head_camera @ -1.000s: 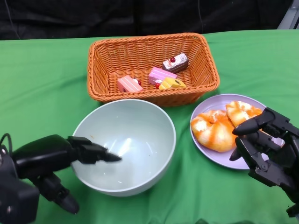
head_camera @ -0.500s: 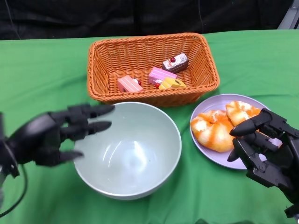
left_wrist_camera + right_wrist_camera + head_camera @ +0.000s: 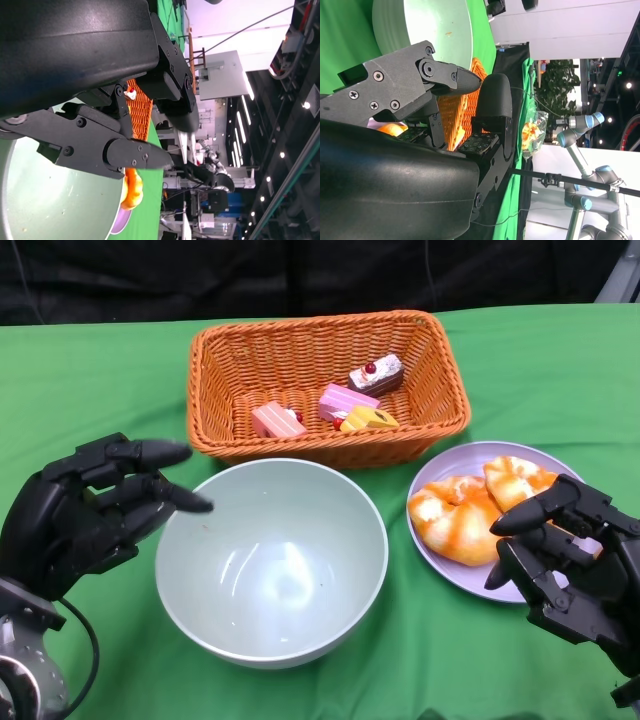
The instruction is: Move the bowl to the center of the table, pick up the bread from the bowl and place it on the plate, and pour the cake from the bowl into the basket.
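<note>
The empty bowl (image 3: 272,562) sits mid-bench just right of the left hand (image 3: 85,515), which is nearer and holds nothing, fingers spread, like the right hand (image 3: 570,565) by the plate (image 3: 500,585).
</note>
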